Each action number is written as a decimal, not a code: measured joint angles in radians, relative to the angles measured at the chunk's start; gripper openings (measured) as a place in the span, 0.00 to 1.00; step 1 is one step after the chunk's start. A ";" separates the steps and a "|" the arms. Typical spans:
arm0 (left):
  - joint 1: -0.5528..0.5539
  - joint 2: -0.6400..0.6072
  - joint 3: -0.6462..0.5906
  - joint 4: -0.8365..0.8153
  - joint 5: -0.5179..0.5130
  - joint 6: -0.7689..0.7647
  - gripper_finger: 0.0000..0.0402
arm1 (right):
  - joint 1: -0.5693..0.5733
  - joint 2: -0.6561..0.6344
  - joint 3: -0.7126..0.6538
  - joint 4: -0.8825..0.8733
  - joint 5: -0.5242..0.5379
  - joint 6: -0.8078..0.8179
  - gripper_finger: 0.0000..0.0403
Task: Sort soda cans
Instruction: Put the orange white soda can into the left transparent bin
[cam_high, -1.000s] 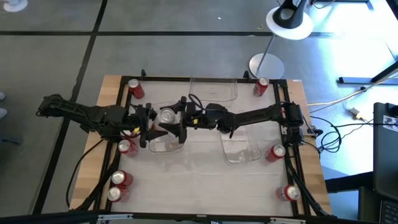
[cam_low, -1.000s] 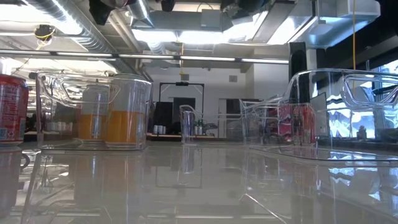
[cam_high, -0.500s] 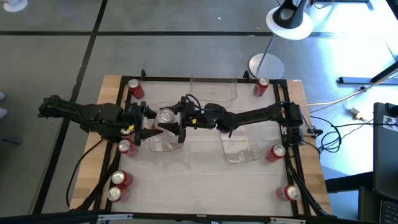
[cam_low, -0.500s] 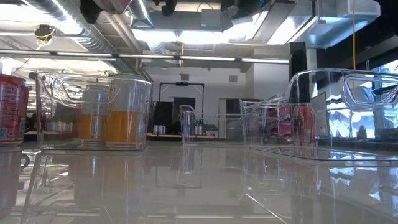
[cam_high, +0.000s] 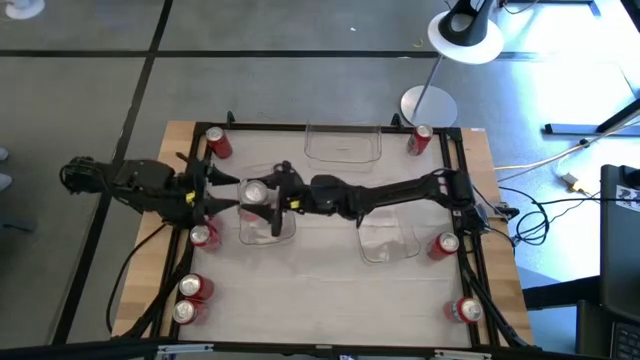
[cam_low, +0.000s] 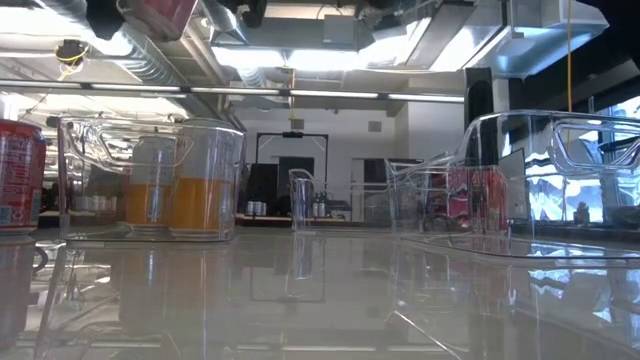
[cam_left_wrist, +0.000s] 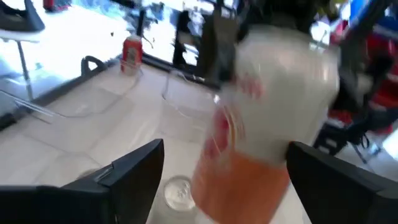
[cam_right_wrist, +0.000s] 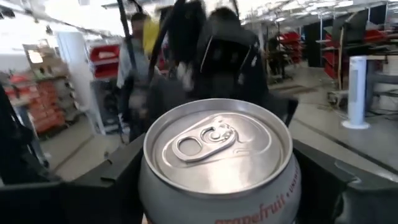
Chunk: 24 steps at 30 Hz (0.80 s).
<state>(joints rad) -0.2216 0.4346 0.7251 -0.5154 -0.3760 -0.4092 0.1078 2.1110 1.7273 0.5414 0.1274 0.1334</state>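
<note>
A pale soda can (cam_right_wrist: 217, 155) with a silver top and an orange lower part hangs above the left clear bin (cam_high: 268, 222); my right gripper (cam_right_wrist: 217, 186) is shut on it. In the high view this can (cam_high: 255, 191) sits at the tip of the right gripper (cam_high: 262, 196). My left gripper (cam_high: 222, 192) stands open just left of the can, its fingers (cam_left_wrist: 124, 174) short of the can (cam_left_wrist: 267, 112) and touching nothing. Red soda cans stand upright on their bases around the table, among them one at the far left (cam_high: 218, 142) and one at the far right (cam_high: 420, 138). My right gripper pinches the can's side wall (cam_right_wrist: 149, 186) between its two fingers, one finger on each side below the rim. The fingers come roughly level from the table's right. The can is about upright, top up, lifted clear above the bin.
Two more clear bins stand at the far middle (cam_high: 343, 146) and at the right (cam_high: 388, 236). Pale cans stand inside the left bin (cam_low: 180, 190). Red cans stand at the left (cam_high: 203, 236), near left (cam_high: 190, 288) and right (cam_high: 445, 244) (cam_high: 465, 310).
My left gripper has drawn back toward the table's left edge, away from the pale can. My right gripper has gone a little toward the left edge with the can, which stays lifted above the left bin.
</note>
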 joint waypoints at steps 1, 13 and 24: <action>0.001 -0.007 0.006 0.008 -0.024 -0.003 0.79 | 0.004 0.002 0.005 -0.025 0.002 -0.006 0.70; 0.002 -0.052 0.020 0.006 -0.118 -0.006 0.79 | 0.041 0.110 0.006 -0.031 0.124 0.018 0.70; 0.002 -0.027 0.019 0.003 -0.113 -0.013 0.79 | 0.046 0.260 0.005 -0.012 0.231 0.044 0.70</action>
<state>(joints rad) -0.2199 0.4077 0.7444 -0.5129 -0.4892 -0.4223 0.1535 2.3709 1.7320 0.5289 0.3582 0.1776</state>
